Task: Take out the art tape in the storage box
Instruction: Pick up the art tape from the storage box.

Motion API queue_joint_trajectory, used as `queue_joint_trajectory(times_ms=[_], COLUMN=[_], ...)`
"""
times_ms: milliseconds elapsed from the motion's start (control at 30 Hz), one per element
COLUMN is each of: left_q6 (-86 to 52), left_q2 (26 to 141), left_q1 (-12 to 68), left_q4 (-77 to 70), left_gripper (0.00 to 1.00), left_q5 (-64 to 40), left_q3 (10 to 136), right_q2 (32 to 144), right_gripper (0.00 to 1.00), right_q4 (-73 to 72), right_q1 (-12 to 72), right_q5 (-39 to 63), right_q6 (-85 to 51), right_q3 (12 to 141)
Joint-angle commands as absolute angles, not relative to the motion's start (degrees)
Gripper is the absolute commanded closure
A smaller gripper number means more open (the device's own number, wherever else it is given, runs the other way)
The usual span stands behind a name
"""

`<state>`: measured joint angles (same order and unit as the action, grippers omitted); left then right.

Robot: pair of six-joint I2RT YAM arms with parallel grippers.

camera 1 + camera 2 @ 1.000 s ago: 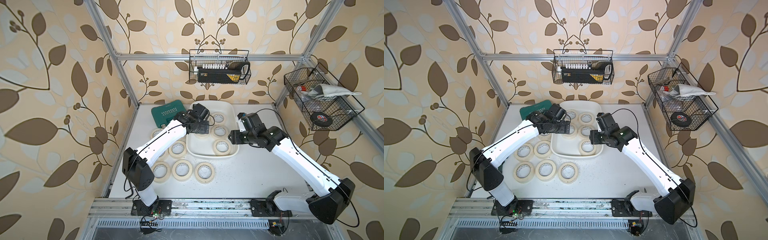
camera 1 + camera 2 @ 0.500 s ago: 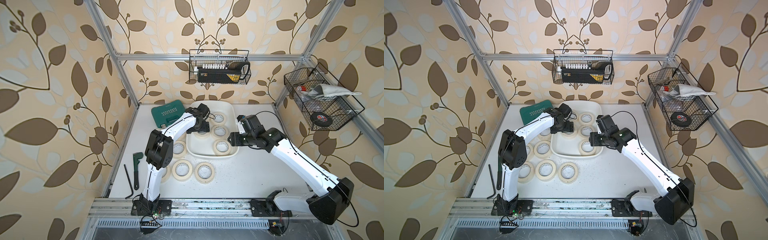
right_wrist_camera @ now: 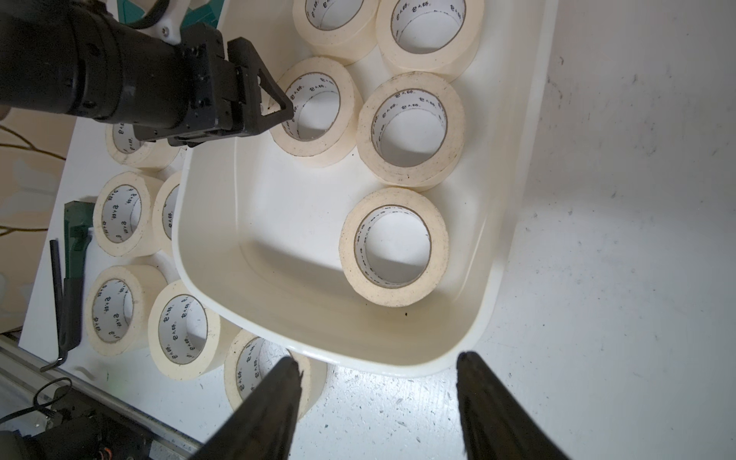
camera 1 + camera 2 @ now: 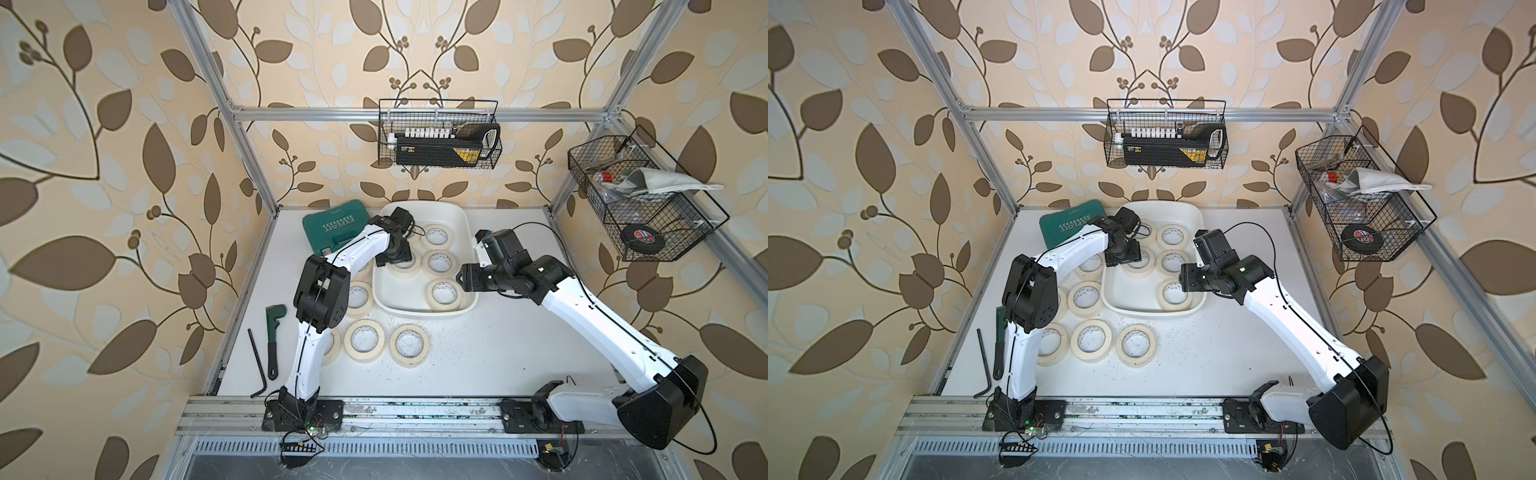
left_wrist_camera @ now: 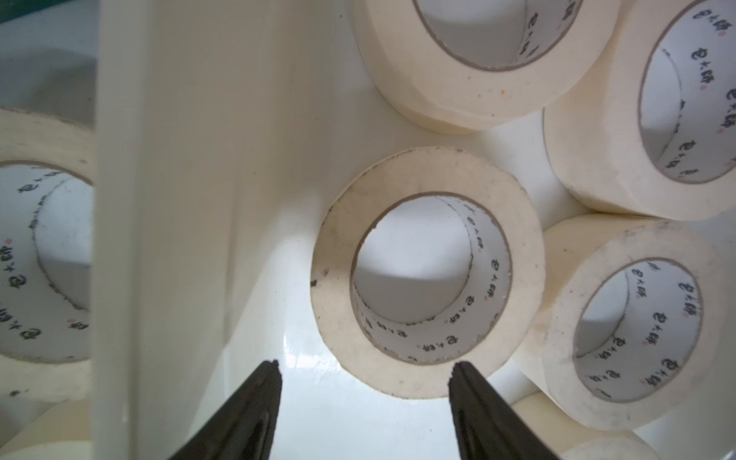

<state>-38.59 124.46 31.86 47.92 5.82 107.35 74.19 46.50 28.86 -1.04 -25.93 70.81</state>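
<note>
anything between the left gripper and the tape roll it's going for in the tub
Nothing visible. In the left wrist view the left gripper, jaws open, faces the cream masking-tape roll, with only bare floor of the white plastic storage box between. Neighbouring rolls crowd one side.

Cream tape rolls (image 3: 346, 255) with white, dark-printed cores are shown in a white tub (image 4: 401, 291) at centre. Beige wallpaper (image 4: 104, 208) is patterned with brown leaves. A teal case (image 4: 334, 226) is seen left of centre; black wire baskets (image 4: 438, 141) above.
</note>
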Motion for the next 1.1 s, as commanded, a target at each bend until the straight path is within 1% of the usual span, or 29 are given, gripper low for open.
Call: queue_joint_trajectory(times_ms=[0, 267, 633, 767, 867, 933, 1067], left_q6=[-39.76, -40.74, -39.47, -39.12, -38.66, -38.55, -37.59], left_q2=[126.45, 128.35, 129.44, 129.51, 129.03, 128.13, 125.06], left_q1=[31.67, 31.66, 31.75, 31.74, 31.78, 31.77, 31.86], left_q4=[47.28, 46.15, 43.86, 43.68, 44.16, 44.52, 45.86], left_gripper=[0.33, 0.35, 0.58, 0.7, 0.77, 0.8, 0.82], left_q5=[6.37, 7.34, 6.59, 6.02, 6.06, 6.49, 7.04], left_q3=[109.31, 108.28, 108.06, 108.02, 107.95, 107.61, 107.14], right_q2=[72.89, 73.08, 72.96, 72.79, 72.61, 72.43, 72.21], right_gripper=[0.36, 0.36, 0.36, 0.36, 0.36, 0.36, 0.36], right_q4=[47.02, 46.76, 46.93, 46.93, 47.11, 47.11, 47.11], right_q1=[28.4, 27.76, 27.47, 27.51, 27.51, 27.48, 27.4], right_q5=[-0.52, 0.09, 0.7, 0.9, 0.94, 0.91, 0.84], right_q6=[-25.72, -25.56, -25.49, -25.56, -25.64, -25.66, -25.74], right_q3=[69.94, 69.79, 70.09, 70.16, 70.35, 70.37, 70.31])
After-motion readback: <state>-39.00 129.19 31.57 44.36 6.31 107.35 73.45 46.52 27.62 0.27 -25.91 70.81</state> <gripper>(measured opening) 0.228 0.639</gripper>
